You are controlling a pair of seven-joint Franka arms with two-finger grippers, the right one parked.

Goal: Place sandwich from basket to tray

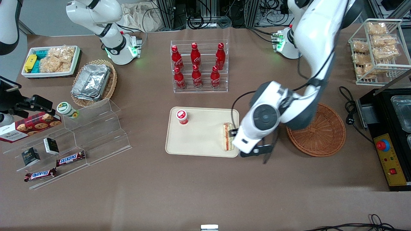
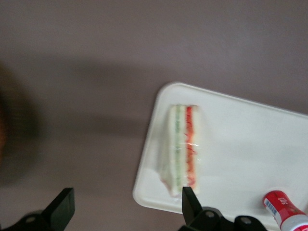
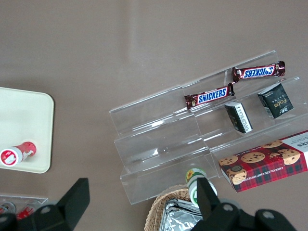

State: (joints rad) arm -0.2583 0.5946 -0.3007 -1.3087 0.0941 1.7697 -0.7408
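The sandwich [image 1: 227, 137] lies on the cream tray [image 1: 199, 141], along the tray's edge toward the working arm's end. It is a white wedge with a red and green filling stripe, and it also shows in the left wrist view [image 2: 182, 147] on the tray [image 2: 240, 144]. My left gripper [image 1: 239, 136] hangs over that tray edge, open and empty [image 2: 126, 207]. One fingertip [image 2: 190, 199] is beside the sandwich's end and the other stands over bare table. The reddish-brown basket [image 1: 318, 131] is empty, beside the tray and partly hidden by my arm.
A small red-capped cup [image 1: 182, 116] lies on the tray. A clear rack of red bottles [image 1: 197, 65] stands farther from the front camera. A clear stepped shelf with snacks [image 1: 74, 141] is toward the parked arm's end. A black appliance [image 1: 390, 138] sits beside the basket.
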